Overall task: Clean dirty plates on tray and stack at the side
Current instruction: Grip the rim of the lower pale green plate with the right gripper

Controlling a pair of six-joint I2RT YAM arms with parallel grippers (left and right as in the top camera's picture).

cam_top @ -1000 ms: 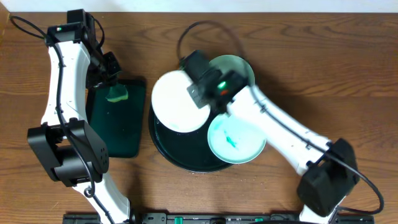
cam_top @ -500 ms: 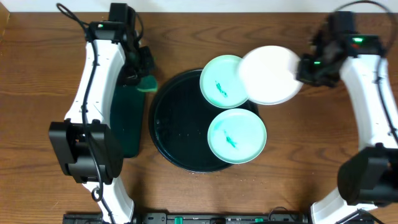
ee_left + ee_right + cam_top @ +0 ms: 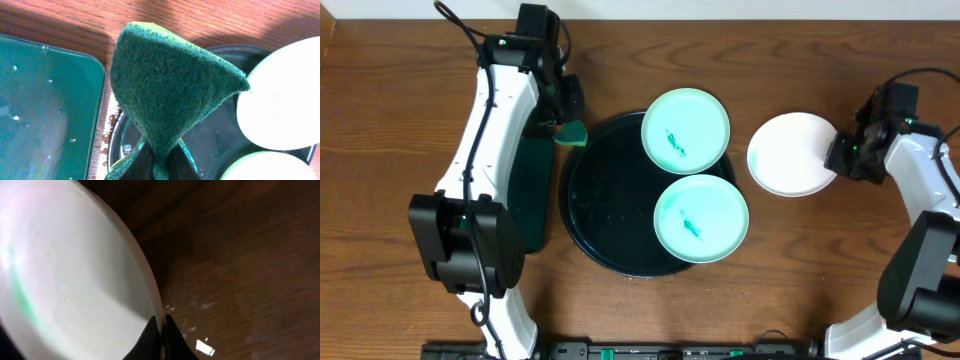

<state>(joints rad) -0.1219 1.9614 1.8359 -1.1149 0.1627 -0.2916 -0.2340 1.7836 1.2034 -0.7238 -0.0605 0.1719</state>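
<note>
The white plate (image 3: 790, 155) sits on the wooden table to the right of the black tray (image 3: 595, 215); its face shows no smear. My right gripper (image 3: 838, 160) is shut on the white plate's right rim (image 3: 161, 322). Two pale turquoise plates rest on the tray, one at the back (image 3: 685, 131) and one at the front right (image 3: 700, 219), each with a green smear at centre. My left gripper (image 3: 565, 125) is shut on a green sponge (image 3: 167, 85), held over the tray's left rim (image 3: 120, 132).
A rectangular dark green tray (image 3: 527, 195) with water drops lies left of the black tray, under my left arm. The back plate overhangs the black tray's far rim. Bare wooden table surrounds the white plate.
My right gripper carried the white plate off the tray, to the right, and lowered it to the table. My left gripper moved the sponge right, from the green tray to the black tray's edge.
</note>
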